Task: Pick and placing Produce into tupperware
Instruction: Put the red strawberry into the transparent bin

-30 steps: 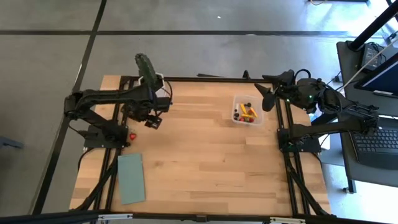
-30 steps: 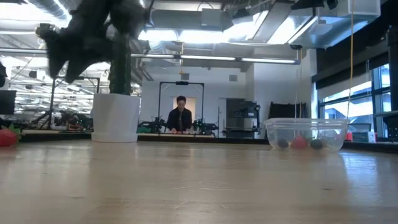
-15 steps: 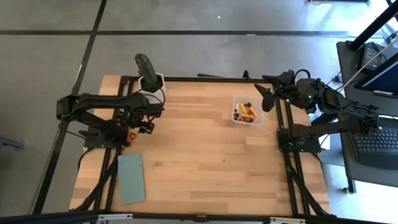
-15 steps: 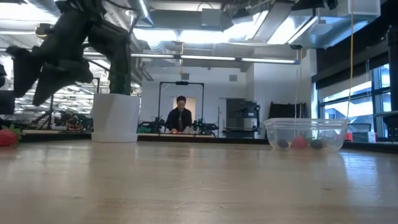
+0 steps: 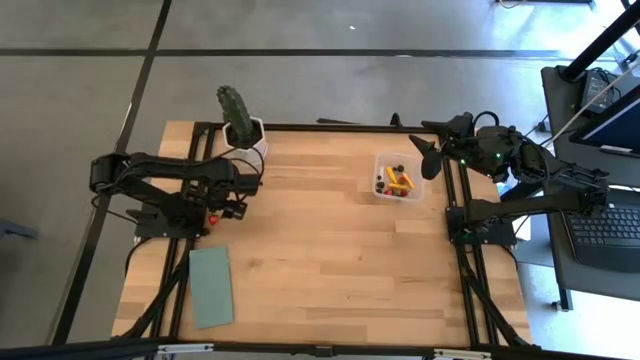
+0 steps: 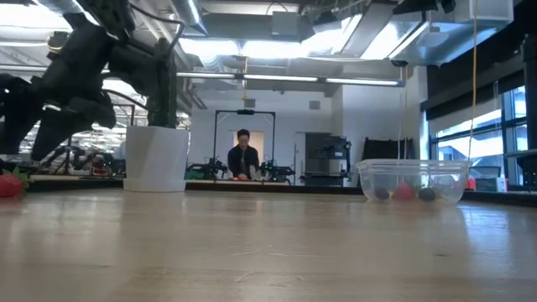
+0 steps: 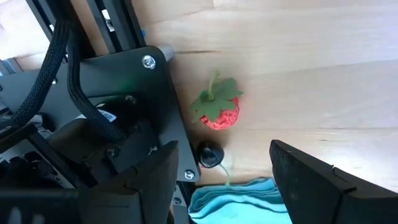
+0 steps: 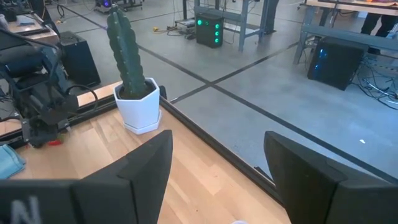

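Over the table's left edge, the left gripper (image 5: 237,207) now sits closer to the arm's base than a second ago, when it hung nearer the white pot (image 5: 246,135) holding the cactus (image 5: 232,103). Its jaws are spread wide with nothing between them. A red strawberry (image 7: 219,110) (green leafy cap, short stem) lies on the wood just ahead of the open jaws, beside the black frame, touching neither finger; a small dark berry (image 7: 209,155) rests close by, near a teal cloth (image 7: 242,200). Across the table, the clear tupperware (image 5: 398,177) holds yellow-orange and dark produce, unchanged. Beside it, the right gripper (image 5: 425,158) waits with jaws parted. No writing is readable except a letter "N" on the right gripper.
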